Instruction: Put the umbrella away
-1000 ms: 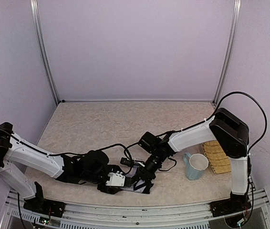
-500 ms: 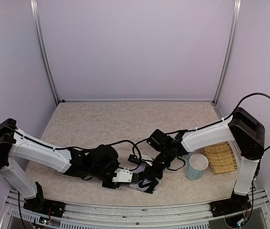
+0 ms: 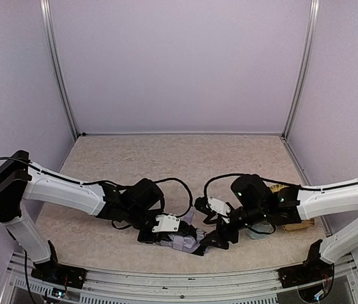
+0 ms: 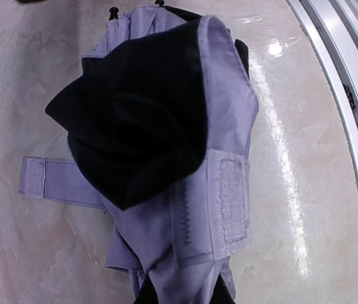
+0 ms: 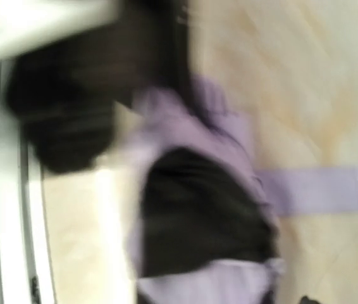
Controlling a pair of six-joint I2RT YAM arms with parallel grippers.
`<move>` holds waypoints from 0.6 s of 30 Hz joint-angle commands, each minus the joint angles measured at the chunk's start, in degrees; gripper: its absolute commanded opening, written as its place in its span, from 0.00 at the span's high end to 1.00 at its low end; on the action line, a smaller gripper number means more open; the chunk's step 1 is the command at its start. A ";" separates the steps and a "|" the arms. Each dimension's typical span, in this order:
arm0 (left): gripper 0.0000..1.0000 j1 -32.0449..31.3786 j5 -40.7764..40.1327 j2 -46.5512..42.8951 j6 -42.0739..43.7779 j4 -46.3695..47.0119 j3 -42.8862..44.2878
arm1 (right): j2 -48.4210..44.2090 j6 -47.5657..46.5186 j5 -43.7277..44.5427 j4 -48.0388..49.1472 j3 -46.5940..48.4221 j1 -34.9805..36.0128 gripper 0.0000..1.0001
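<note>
The umbrella [image 3: 182,241] lies crumpled near the table's front edge, lavender fabric outside and black lining showing. In the left wrist view the umbrella [image 4: 166,126] fills the frame, its closing strap [image 4: 43,180] trailing left and a hook-and-loop patch [image 4: 233,199] on a flap. My left gripper [image 3: 176,237] [image 4: 185,295] is shut, pinching a fold of lavender fabric. My right gripper [image 3: 215,235] sits just right of the bundle. The right wrist view is blurred. There the umbrella [image 5: 198,209] lies close in front, and the fingers of my right gripper [image 5: 204,299] stand apart at the bottom edge.
A pale blue cup [image 3: 255,233] stands behind the right forearm, mostly hidden. A woven straw mat [image 3: 295,223] lies right of it. The metal rail [image 3: 166,278] [image 4: 350,95] runs along the near table edge, close to the umbrella.
The left gripper has closed on the fabric and slid right. The right arm has stretched out, its gripper has risen, widened and drawn back to the umbrella's right side.
</note>
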 commanded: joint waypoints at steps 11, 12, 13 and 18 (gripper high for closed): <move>1.00 2.70 10.76 9.53 -0.75 -19.01 2.38 | 6.40 -16.60 29.50 19.78 -3.53 16.05 0.00; 1.00 2.76 10.99 9.63 -0.79 -19.10 2.50 | 8.21 -17.23 30.28 19.30 -2.87 16.05 0.00; 1.00 2.88 11.23 9.70 -0.63 -19.21 2.50 | 9.59 -18.06 30.60 19.08 -2.44 16.05 0.00; 1.00 3.63 12.77 9.99 -0.04 -19.88 2.99 | 15.79 -21.18 31.63 19.24 -0.57 16.05 0.05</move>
